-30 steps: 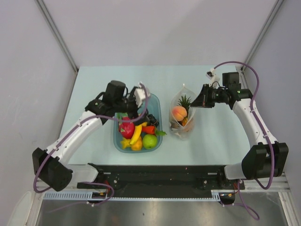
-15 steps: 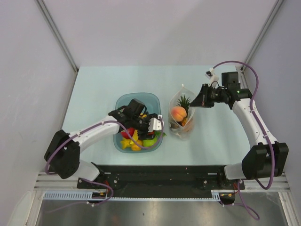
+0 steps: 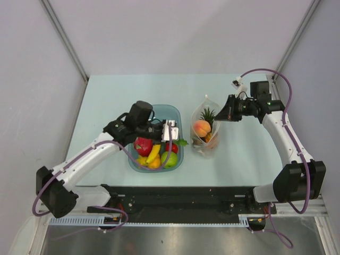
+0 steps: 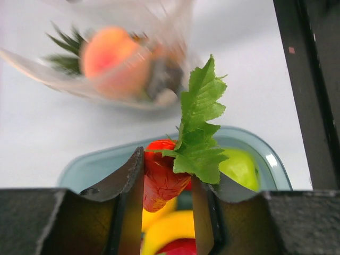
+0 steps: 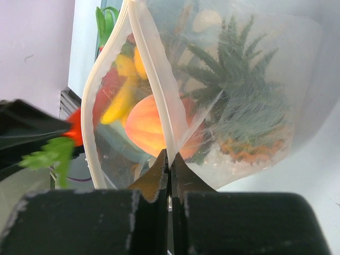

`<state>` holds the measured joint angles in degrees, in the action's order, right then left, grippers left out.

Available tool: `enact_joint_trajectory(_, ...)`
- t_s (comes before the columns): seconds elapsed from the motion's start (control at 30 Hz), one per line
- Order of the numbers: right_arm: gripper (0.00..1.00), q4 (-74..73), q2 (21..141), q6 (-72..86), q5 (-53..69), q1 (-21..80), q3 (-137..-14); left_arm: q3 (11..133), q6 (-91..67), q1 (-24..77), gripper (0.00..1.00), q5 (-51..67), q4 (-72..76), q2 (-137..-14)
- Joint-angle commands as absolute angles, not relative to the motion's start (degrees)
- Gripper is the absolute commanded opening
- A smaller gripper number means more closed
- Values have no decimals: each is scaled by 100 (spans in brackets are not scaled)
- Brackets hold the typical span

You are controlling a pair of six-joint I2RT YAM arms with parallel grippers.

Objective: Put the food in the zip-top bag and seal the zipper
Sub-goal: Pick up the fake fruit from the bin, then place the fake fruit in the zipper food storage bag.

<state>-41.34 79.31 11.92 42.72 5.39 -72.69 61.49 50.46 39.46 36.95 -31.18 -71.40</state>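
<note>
While the red leafy plastic toy fruit [image 4: 158,178] is clamped in the left hand [image 3: 169,131] over the translucent blue tray [image 3: 159,109], its leaf could be snagged on the narrow mouth of the clear floppy zip-top bag [image 5: 276,58], pinched open by the fully closed right hand [image 5: 170,159].

My left claw [image 4: 167,178] above the tray [image 3: 159,110], a leafy toy fruit [image 4: 156,183] between its fingers, banana [image 3: 153,153] and apple [image 3: 169,159] in the tray below, zip-top bag [image 3: 208,144] on the counter [image 3: 106,95] right of the tray, peach [image 3: 202,127] and pineapple [image 3: 209,113] inside, my right claw [image 5: 170,159] at the bag's mouth edge.
</note>
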Motion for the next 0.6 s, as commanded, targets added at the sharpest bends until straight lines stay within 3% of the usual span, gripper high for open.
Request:
enact_joint_trajectory(0.0, 0, -4026, 7849, 1125, 4280, 571, -7479, 6916, 3978, 3920, 20, 4367, -2638, -6864)
enact_joint_trajectory(0.17, 0, -4043, 7857, 1099, 4315, 598, -7462, 7576, 1569, 3990, 8, 4404, 254, -7110)
enact_joint_trajectory(0.3, 0, -3973, 7849, 1151, 4368, 615, -7436, 7936, 38, 4271, 5, 3991, 1712, -7759)
enact_joint_trajectory(0.57, 0, -3894, 7849, 1318, 4771, 519, -7436, 7665, 482, 4649, 0, 3412, 3057, -8762)
